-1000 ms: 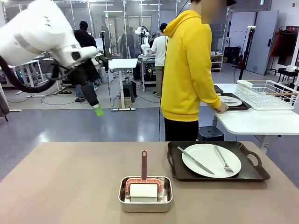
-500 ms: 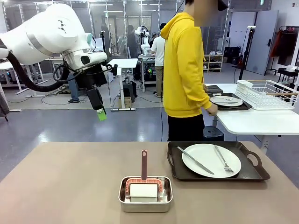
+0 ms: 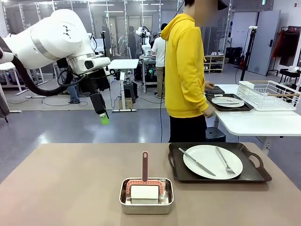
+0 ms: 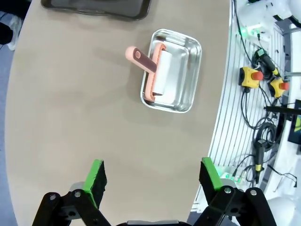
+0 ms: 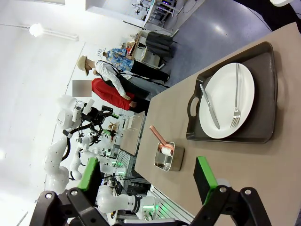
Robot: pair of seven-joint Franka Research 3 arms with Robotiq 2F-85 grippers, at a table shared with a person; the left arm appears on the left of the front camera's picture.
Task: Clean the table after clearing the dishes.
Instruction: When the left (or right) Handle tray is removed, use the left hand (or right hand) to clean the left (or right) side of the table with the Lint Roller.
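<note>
Hovering, our left claw (image 3: 103, 117) spread wide and empty, we see the roller (image 3: 145, 183) down to its right, handle aimed across the table (image 3: 70, 188), probably nearer this arm.

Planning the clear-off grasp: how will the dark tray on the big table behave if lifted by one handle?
Probably stiff: the tray looks rigid, with a raised rim. Lifted at one end it would likely dip toward the other, as the plate sits mid-tray. The knife and fork lie loose on the plate and may slide if it tilts.
</note>
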